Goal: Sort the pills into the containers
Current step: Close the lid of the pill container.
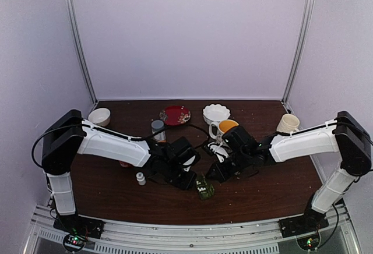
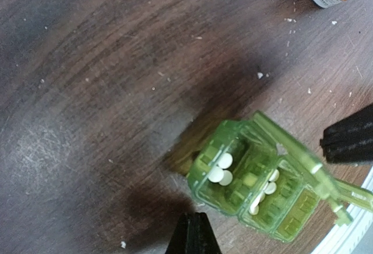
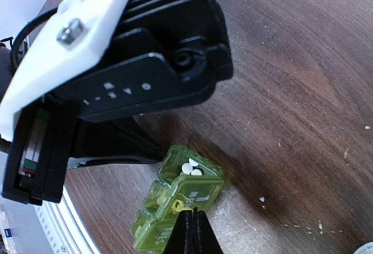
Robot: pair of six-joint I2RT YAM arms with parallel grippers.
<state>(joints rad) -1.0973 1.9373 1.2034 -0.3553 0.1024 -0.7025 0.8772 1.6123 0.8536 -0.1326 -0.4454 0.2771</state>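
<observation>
Both pinched shut and gripping nothing: my left tool (image 2: 195,233) hovers over the dark desk (image 2: 116,62), its tips just short of the green pill box (image 2: 259,198). Ahead of it, two open compartments (image 2: 233,178) hold white pills (image 2: 220,169). My right tool (image 3: 191,228) meets the same box from the opposite side, tips at a raised lid (image 3: 192,194), with more pills just beyond.
</observation>
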